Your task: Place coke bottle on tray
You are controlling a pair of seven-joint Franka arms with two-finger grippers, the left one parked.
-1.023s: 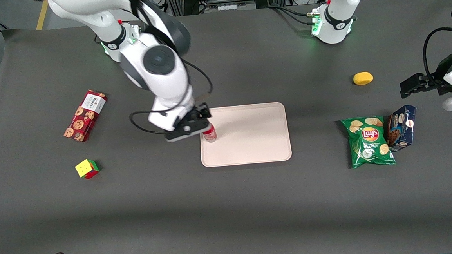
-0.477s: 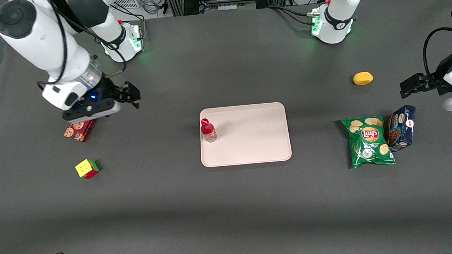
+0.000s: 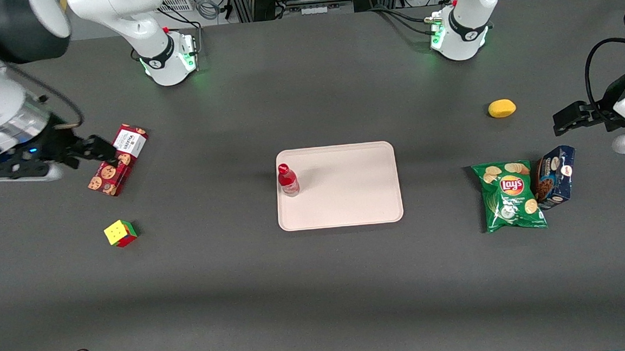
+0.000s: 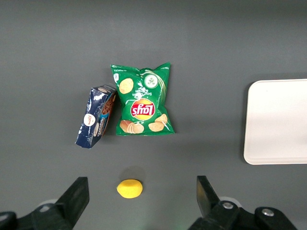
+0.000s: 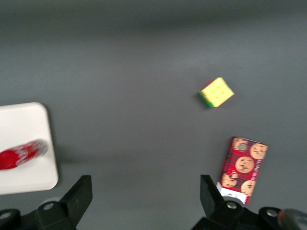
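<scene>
While the coke bottle [image 3: 288,179] stands upright on the tray [image 3: 346,195], just inside the rim at the end toward the working arm, nothing touches it — its red cap points up and its clear base rests on the pale plastic. The gripper [image 3: 96,149] hangs well apart from it, toward the working arm's end of the surface [image 3: 319,283], just beside the red cookie box [image 3: 118,159] and above the dark mat. Its jaws stand wide apart and hold nothing, as the right wrist view shows, with bare mat between the two fingers [image 5: 79,196]. A colour cube [image 3: 120,233] lies nearer the front camera than the cookie box. Toward the parked arm's end lie a green chip bag [image 3: 510,195] and, touching its side, a blue snack box [image 3: 555,177] — a yellow lemon [image 3: 501,108] sits farther from the camera than both.
</scene>
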